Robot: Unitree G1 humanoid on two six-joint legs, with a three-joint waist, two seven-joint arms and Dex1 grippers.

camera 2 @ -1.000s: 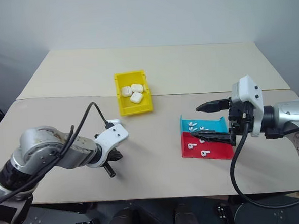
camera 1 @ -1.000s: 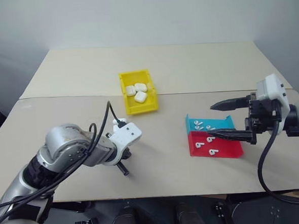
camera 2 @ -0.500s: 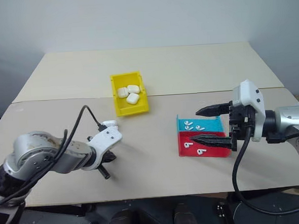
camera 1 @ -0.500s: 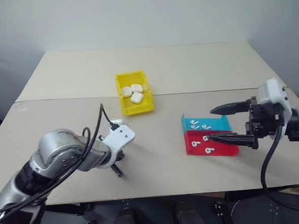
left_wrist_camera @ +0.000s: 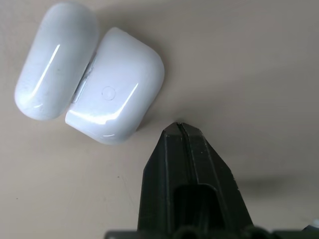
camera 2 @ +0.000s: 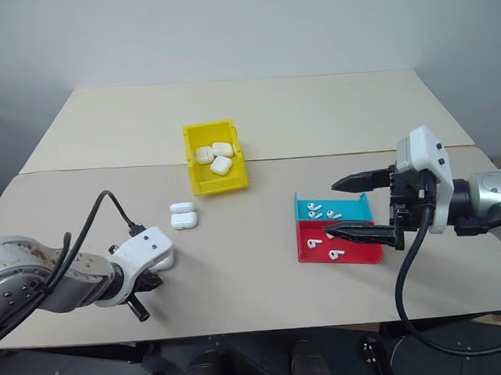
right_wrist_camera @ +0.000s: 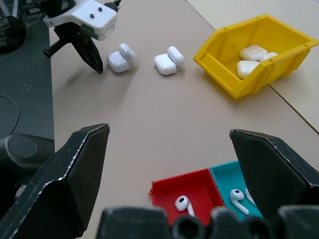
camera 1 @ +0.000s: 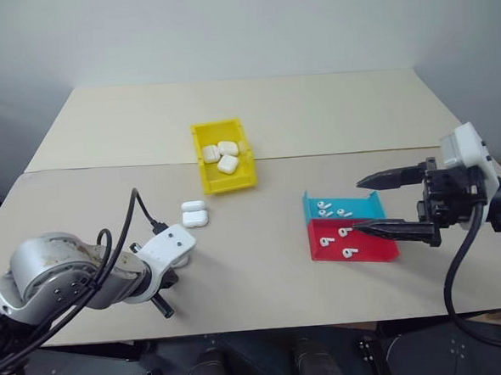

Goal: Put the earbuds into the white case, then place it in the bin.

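The left arm [camera 1: 61,284] is a rounded silver-grey metal shell, scuffed, with looping black cables [camera 1: 134,224]. A white wrist housing [right_wrist_camera: 82,15] carries two dark screws. Both grippers, left [left_wrist_camera: 180,130] and right [camera 1: 388,203], have tapered black fingers; the right wrist block [camera 1: 465,153] is white.

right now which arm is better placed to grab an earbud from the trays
Right. The right pincer hangs open directly over the red tray and blue tray holding the earbuds; the left pincer is shut beside an open white case, far away.
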